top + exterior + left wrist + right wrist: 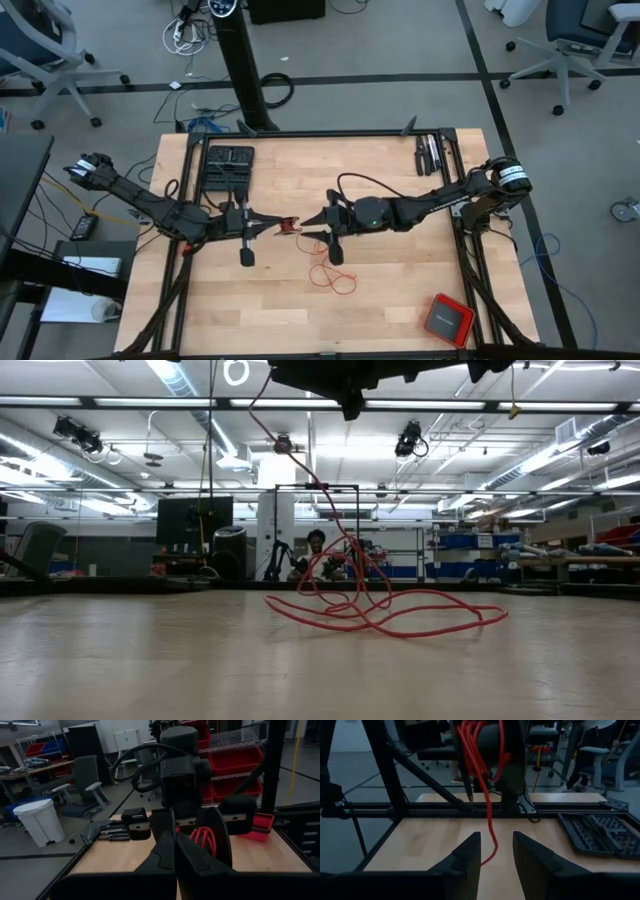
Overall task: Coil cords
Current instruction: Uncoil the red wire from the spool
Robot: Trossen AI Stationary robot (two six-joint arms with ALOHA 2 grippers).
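Red cord [385,622] loops loosely on the surface [400,310].
Left tool [275,228], fingers together, clamps its small coil mid-surface; right tool [305,226] faces it, fingers apart.

Cord [288,227]: very thin, red. Upper part wound in small tight bundle, raised off table, between two gripper tips, against left gripper [272,226]. Single strand hangs from bundle to table. Rest lies as loose overlapping loops [385,615] on wood, below and slightly right of right gripper [306,224]. Bundle strands run parallel [479,755].
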